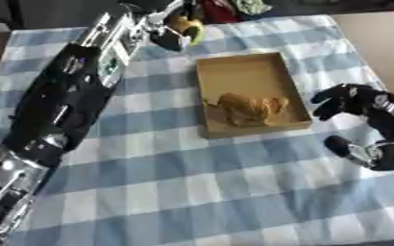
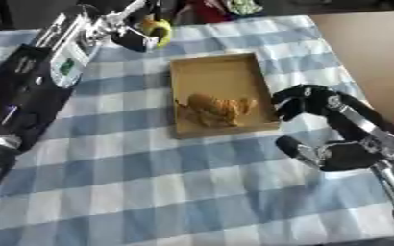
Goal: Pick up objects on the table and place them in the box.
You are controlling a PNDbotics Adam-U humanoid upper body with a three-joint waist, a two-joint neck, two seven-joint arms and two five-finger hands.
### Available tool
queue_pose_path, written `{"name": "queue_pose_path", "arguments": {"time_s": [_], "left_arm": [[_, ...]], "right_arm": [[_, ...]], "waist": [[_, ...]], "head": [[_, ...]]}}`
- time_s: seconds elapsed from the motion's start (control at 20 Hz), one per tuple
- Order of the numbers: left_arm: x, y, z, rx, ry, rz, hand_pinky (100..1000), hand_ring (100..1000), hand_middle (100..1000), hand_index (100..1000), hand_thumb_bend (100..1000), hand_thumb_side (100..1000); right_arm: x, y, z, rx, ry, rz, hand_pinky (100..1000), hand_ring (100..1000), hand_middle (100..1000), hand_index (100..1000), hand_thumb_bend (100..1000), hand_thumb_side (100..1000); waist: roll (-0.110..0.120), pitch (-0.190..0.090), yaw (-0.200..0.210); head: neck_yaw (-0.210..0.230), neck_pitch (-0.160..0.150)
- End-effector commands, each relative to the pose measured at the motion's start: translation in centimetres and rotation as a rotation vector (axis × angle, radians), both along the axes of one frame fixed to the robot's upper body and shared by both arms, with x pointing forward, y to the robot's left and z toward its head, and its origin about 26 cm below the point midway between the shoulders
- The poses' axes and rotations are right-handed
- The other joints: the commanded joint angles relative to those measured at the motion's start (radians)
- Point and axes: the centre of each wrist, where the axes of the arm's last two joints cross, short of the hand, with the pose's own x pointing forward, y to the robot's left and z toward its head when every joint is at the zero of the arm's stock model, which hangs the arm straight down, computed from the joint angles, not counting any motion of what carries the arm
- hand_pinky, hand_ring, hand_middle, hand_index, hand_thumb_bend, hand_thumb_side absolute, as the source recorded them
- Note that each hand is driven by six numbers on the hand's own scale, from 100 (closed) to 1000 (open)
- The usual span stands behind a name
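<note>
An open cardboard box (image 1: 238,72) lies on the checked cloth past the middle of the table. In its near half sits a brown toy tiger (image 1: 249,108). My left arm reaches along the left side to the far edge. There my left hand (image 1: 168,37) has its dark fingers curled round a yellow-green object (image 1: 191,29), up and to the left of the box's far corner. My right hand (image 2: 335,129) hovers just right of the box, fingers relaxed and spread, thumb (image 2: 294,145) pointing toward the box, holding nothing.
A blue and white checked cloth (image 1: 200,192) covers the table. A red thing (image 1: 220,10) and a greenish thing (image 1: 251,6) lie at the far edge. Bare brown tabletop (image 1: 384,38) shows at the right.
</note>
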Motion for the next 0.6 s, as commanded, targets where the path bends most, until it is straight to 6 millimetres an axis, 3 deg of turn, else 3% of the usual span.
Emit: {"name": "queue_pose_path", "arguments": {"time_s": [0.05, 0.6], "left_arm": [[-0.1, -1.4, 0.4, 0.007, -0.018, -0.042, 530, 307, 207, 400, 135, 100], [0.3, -2.9, -3.7, 0.032, 0.089, -0.099, 535, 340, 241, 438, 177, 100]], "right_arm": [[0.1, 0.0, 1.1, -0.002, -0.029, 0.014, 667, 708, 753, 847, 394, 442], [0.1, 0.3, 1.2, 0.003, -0.031, 0.022, 667, 707, 752, 847, 389, 447]], "waist": [[-0.002, -0.015, -0.005], [-0.002, -0.006, -0.017]], "head": [[0.006, -0.01], [0.006, -0.017]]}}
